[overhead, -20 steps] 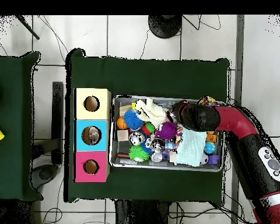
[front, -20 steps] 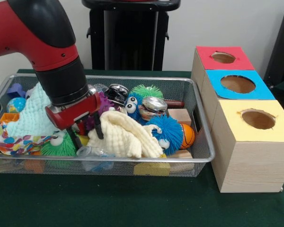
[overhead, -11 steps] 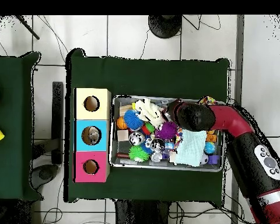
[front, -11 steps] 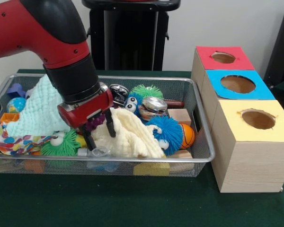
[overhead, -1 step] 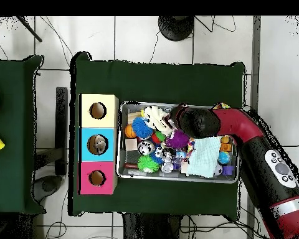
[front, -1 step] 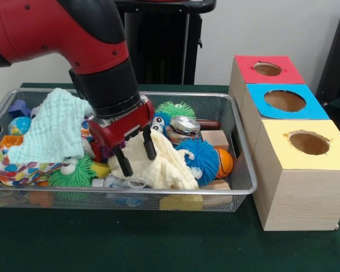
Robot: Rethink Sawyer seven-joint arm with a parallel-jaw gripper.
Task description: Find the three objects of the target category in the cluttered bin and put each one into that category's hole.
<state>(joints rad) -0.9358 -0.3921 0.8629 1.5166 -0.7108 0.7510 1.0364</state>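
Gripper (front, -1 step: 135,153) sits open over the cream cloth (front, -1 step: 156,161) in the bin (front, -1 step: 245,170), fingers straddling a fold, holding nothing. Best: drop lower, pinch one fold only, lift clear of blue ball (front, -1 step: 201,158).

A robotics laboratory, set up for sorting trials; a red and black arm (front, -1 step: 73,39) reaches over a table draped in green cloth (front, -1 step: 158,243); directly under its gripper (front, -1 step: 135,153) sits a wire-mesh bin (front, -1 step: 246,170) crammed with toys and cloths; beside the gripper stand three wooden boxes (front, -1 step: 294,187) with red, blue and yellow holed tops; the overhead view shows a tiled floor (overhead, -1 step: 146,37) crossed by loose cables (overhead, -1 step: 65,43) beyond the gripper.
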